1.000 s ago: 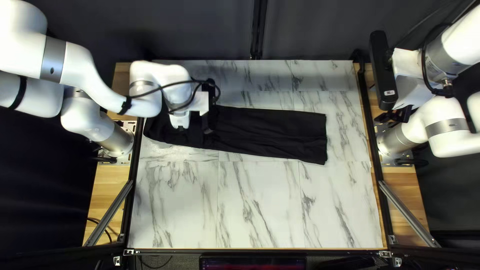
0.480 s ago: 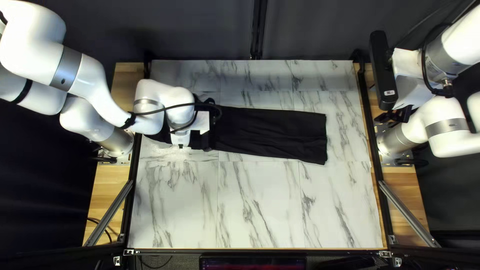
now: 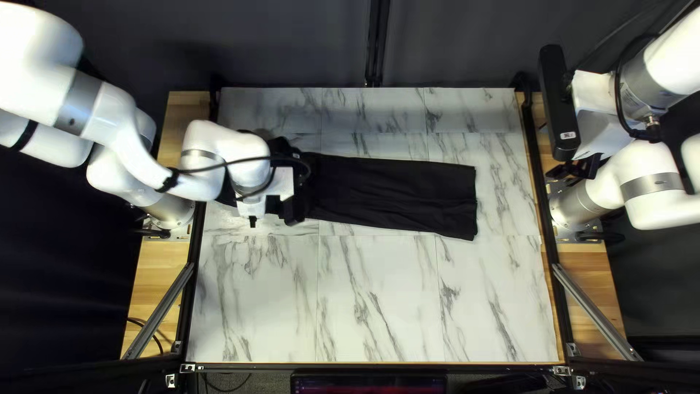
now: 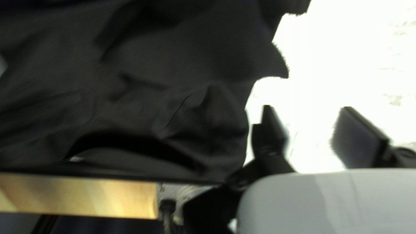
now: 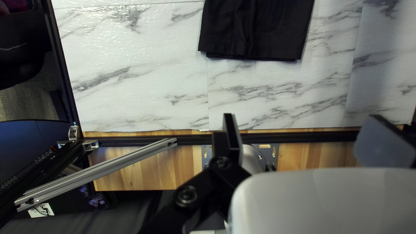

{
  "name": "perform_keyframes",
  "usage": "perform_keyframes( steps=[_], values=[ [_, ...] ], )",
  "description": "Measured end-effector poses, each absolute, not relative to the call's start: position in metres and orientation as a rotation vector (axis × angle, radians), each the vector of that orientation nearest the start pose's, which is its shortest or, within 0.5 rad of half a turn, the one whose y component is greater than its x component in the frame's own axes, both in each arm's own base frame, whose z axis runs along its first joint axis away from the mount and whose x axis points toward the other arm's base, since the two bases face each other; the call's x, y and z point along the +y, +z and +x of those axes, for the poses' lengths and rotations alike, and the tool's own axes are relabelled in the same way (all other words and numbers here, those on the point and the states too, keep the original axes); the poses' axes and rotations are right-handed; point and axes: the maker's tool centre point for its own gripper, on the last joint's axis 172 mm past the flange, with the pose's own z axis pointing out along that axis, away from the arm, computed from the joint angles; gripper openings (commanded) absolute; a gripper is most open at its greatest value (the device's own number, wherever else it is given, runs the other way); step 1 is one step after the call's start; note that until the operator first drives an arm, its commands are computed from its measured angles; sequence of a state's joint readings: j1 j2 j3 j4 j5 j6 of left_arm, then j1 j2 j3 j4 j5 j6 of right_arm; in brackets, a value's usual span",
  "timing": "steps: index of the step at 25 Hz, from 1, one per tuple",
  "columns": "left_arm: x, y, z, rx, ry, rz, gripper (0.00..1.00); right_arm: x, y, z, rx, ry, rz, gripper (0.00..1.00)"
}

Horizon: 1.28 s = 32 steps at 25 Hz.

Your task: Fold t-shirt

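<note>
Pale tabletop (image 3: 386,314), black t-shirt (image 3: 408,193) (wrinkly)

- Top left view: above near edge of surface (image 3: 379,306), slanting down toward far curtain (image 3: 452,44).
- Left wrist: close, down on left edge; right wrist: higher, down on right.
- Each shares its end of black cloth (image 3: 408,195) with top left.

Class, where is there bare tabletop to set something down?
In the top left view, bare marble lies between the t-shirt and the table's near, far and right edges. The shirt's left end is crowded by my left arm and open left pincer.
</note>
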<state>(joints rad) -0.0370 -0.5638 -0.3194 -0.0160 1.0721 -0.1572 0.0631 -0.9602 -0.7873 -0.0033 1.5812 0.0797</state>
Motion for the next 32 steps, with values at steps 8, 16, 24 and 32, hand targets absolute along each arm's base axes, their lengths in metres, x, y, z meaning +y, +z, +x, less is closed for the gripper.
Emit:
perform_keyframes(
  steps=[8, 16, 24, 32],
  values=[
    [0.063, 0.106, 0.227, -0.173, 0.355, -3.039, 1.00, 0.014, 0.358, 0.240, 0.026, -0.260, -3.122, 1.00],
    [0.092, 0.086, 0.234, -0.085, 0.374, -3.047, 1.00, 0.014, 0.358, 0.240, 0.026, -0.260, -3.122, 1.00],
    [0.097, 0.055, 0.222, -0.103, 0.407, -3.098, 0.57, 0.014, 0.358, 0.240, 0.026, -0.260, -3.122, 1.00],
    [0.094, 0.050, 0.222, -0.132, 0.412, -3.118, 0.06, 0.014, 0.358, 0.240, 0.026, -0.260, -3.122, 1.00]
  ],
)
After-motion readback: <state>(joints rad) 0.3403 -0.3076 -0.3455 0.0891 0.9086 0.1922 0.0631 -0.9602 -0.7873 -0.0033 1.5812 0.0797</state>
